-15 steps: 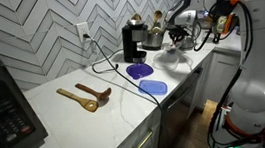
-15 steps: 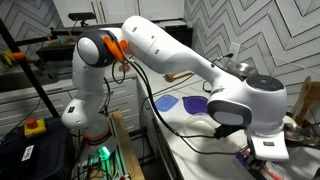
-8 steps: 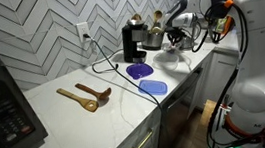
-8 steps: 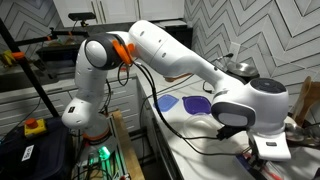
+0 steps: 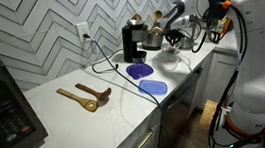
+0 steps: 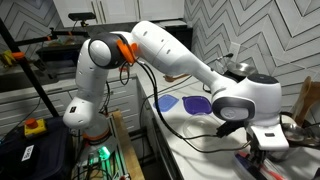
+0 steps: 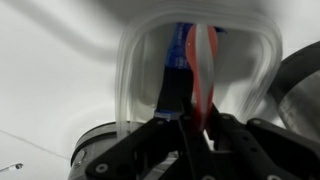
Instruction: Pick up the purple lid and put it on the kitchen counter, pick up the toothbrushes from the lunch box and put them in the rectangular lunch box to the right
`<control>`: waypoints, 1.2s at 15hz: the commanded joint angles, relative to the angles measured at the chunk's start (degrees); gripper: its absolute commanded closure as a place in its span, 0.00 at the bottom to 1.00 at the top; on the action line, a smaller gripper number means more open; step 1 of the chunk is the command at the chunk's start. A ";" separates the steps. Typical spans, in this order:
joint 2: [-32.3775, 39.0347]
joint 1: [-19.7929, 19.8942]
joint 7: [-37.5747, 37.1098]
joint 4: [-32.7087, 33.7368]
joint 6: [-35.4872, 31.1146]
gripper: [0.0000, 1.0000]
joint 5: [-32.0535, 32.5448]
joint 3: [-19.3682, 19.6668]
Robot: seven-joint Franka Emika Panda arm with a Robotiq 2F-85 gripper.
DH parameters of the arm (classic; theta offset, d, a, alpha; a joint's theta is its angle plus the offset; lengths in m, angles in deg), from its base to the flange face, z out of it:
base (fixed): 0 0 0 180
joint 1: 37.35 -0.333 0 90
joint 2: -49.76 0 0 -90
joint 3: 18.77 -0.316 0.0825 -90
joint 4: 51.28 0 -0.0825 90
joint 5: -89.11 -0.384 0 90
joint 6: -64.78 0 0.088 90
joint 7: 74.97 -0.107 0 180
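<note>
In the wrist view my gripper (image 7: pixel 195 125) is shut on the toothbrushes, one red and one blue. They point out over a whitish, round-cornered lunch box (image 7: pixel 124 75) right below; I cannot tell which of the two boxes it is. In an exterior view the gripper (image 5: pixel 176 36) is at the far end of the kitchen counter (image 5: pixel 88 124), beyond the coffee machine. The purple lid (image 5: pixel 138 71) lies flat on the counter, well apart from the gripper. It also shows in the other exterior view (image 6: pixel 170 102).
A periwinkle-blue lid (image 5: pixel 153 86) lies just in front of the purple one. A black coffee machine (image 5: pixel 129 42) with a trailing cable stands by the wall. Two wooden spoons (image 5: pixel 83 95) lie mid-counter. A black microwave (image 5: pixel 0 99) fills the near end.
The arm's elbow has swung a little and the wrist has shifted slightly over the far end of the counter. The lids and spoons have not moved.
</note>
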 commanded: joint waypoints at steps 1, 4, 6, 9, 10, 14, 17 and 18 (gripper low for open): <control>0.71 -2.24 -2.40 -0.51 0.04 0.87 4.99 1.96; 0.33 -2.64 -2.99 -0.68 0.38 0.53 6.51 1.89; -0.94 -2.72 -2.59 -1.03 0.36 0.38 6.56 1.73; -2.55 -3.26 -2.73 -1.61 0.16 0.16 7.58 2.15; -3.17 -3.41 -2.91 -1.83 0.07 0.08 8.06 2.32; -8.59 -3.42 -1.13 -4.26 0.72 0.00 10.21 2.70; -14.15 -2.97 0.86 -7.11 2.06 0.00 10.58 2.51; -16.28 -3.16 0.99 -8.13 4.08 0.00 11.77 2.80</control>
